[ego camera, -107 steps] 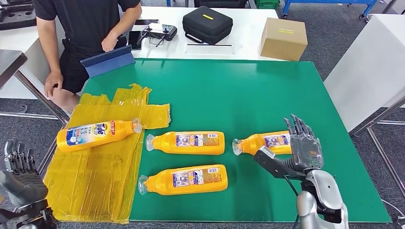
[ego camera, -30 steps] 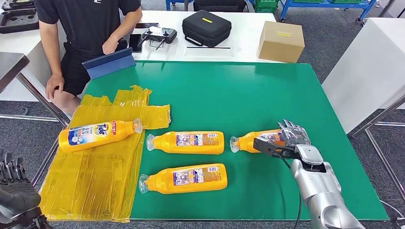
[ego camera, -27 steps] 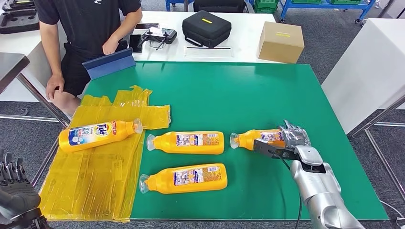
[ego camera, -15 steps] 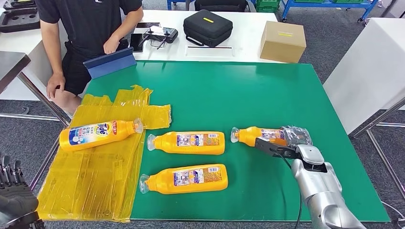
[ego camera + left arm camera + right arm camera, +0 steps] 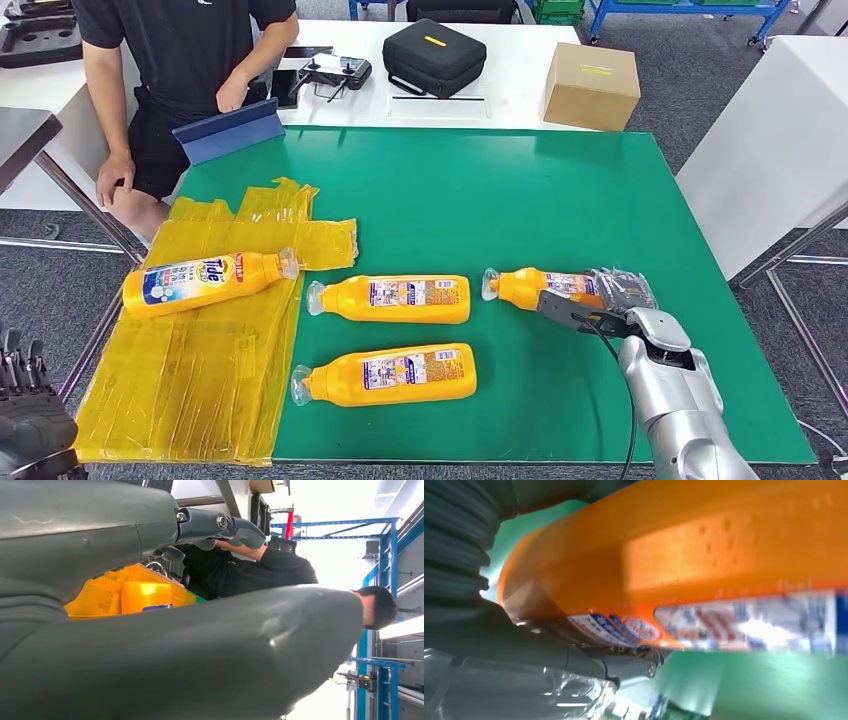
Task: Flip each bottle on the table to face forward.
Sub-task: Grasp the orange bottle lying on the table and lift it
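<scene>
1. Nearest the robot, low at the table's left corner, left hand (image 5: 30, 425) hangs idle; it is open.
2. Right hand (image 5: 610, 300) grips the right-most bottle (image 5: 535, 287) by its base.
3. Bottle's long axis runs across the green table (image 5: 500, 190), cap pointing left.

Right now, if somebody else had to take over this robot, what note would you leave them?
Right hand grips the rightmost bottle, which looks tipped on its edge on the green table.
Left hand is low beside the table, holding nothing.
Done: the Tide bottle on the yellow plastic sheet shows its front.
Left: finish this flip, then turn the middle bottle and the near bottle, both front label up.
</scene>
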`<act>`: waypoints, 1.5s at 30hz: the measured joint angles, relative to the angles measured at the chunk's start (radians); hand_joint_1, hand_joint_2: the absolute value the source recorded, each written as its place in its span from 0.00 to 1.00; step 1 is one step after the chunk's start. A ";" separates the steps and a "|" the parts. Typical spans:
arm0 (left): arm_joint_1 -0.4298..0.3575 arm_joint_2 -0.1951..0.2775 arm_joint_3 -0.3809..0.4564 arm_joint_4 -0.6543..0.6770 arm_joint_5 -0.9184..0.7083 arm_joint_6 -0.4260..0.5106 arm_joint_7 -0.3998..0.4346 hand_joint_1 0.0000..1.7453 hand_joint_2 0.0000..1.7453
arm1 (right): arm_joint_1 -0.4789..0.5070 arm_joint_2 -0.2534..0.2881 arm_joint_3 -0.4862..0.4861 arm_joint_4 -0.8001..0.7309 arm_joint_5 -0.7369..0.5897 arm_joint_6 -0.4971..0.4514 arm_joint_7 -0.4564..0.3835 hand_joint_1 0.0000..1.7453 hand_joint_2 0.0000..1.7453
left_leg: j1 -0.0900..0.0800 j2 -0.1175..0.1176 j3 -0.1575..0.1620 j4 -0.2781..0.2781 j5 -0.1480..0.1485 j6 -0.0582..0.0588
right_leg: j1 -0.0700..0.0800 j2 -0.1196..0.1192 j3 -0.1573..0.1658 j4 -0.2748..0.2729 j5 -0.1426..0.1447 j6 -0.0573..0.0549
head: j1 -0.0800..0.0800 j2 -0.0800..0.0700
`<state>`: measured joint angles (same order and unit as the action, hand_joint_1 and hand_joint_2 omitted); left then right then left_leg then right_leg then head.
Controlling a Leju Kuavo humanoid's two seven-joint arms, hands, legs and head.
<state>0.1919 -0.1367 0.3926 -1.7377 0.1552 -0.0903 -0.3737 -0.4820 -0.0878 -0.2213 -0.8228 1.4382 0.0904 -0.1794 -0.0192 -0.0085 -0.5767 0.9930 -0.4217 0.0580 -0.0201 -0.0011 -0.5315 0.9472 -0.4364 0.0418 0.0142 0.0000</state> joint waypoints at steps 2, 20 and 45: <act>0.002 -0.004 0.009 -0.001 -0.004 -0.011 0.000 0.00 0.00 | 0.019 0.007 -0.006 -0.060 -0.042 0.006 -0.030 1.00 1.00 | 0.000 0.000 -0.002 0.000 0.000 0.000 | 0.000 0.000 -0.002 0.000 0.000 0.000 | 0.000 0.000; -0.008 -0.068 0.006 -0.003 -0.077 -0.023 -0.005 0.00 0.00 | 0.084 0.139 0.008 -0.635 -0.291 0.012 -0.058 0.98 1.00 | 0.000 -0.001 -0.012 0.000 0.002 0.000 | 0.000 -0.001 -0.012 0.001 0.000 0.000 | 0.000 0.000; -0.230 -0.055 -0.472 0.193 0.102 0.065 0.001 0.00 0.25 | -0.083 0.349 0.517 -0.334 -0.955 -0.091 -0.060 0.99 1.00 | 0.001 -0.001 -0.013 0.000 0.005 -0.002 | 0.000 -0.001 -0.013 0.002 0.000 0.000 | 0.000 0.000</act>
<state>-0.0384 -0.1913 -0.0794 -1.5451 0.2573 -0.0258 -0.3730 -0.5651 0.2614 0.2961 -1.1568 0.4832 -0.0010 -0.2398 -0.0186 -0.0095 -0.5898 0.9932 -0.4172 0.0561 -0.0199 -0.0022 -0.5443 0.9494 -0.4360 0.0417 0.0141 0.0000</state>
